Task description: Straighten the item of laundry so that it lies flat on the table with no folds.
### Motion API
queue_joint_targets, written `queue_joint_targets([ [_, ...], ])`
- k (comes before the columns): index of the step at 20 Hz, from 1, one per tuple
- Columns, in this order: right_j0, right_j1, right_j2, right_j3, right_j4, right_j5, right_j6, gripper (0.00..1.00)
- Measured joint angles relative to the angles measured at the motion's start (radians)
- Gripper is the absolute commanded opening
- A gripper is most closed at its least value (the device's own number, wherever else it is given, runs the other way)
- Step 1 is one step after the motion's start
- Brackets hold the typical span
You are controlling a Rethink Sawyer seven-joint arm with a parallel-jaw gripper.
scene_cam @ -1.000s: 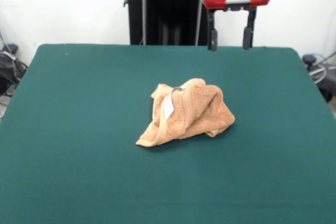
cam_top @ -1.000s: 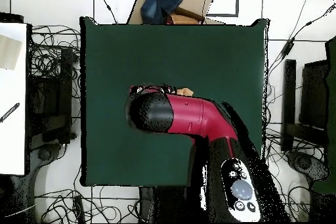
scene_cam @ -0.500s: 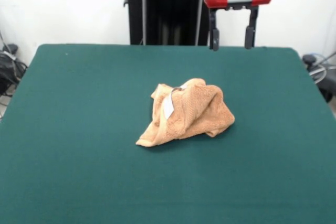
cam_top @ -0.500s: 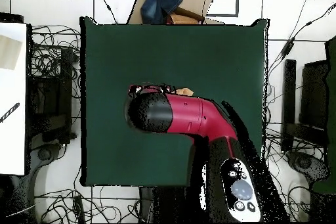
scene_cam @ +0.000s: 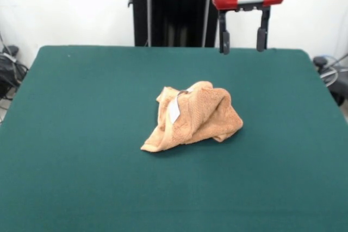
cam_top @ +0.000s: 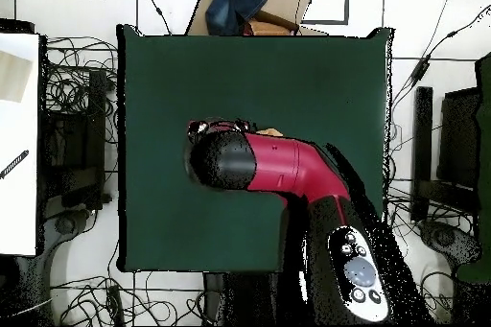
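Observation:
The orange-tan towel (scene_cam: 192,117) lies bunched in a crumpled heap near the middle of the dark green table (scene_cam: 81,107), with its small white label (scene_cam: 174,111) showing on the left side. My gripper (scene_cam: 243,39) hangs open well above the table's far edge, behind and to the right of the towel, with nothing between its fingers. In the overhead view the red and black arm (cam_top: 278,168) covers almost all of the towel; only a small tan sliver (cam_top: 271,132) shows beside it.
A cardboard box with blue cloth (cam_top: 245,5) sits just past one table edge in the overhead view. Cables (cam_top: 77,83) and equipment ring the table. A white surface (cam_top: 17,141) stands at the overhead view's left.
The gripper has drifted slightly to the right in the front view. The towel has not moved.

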Motion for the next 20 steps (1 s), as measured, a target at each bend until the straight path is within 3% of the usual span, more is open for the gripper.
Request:
queue_joint_targets([
  [20, -0.027, 0.057, 0.032, 0.016, 0.000, -0.048, 0.000, 1.00],
])
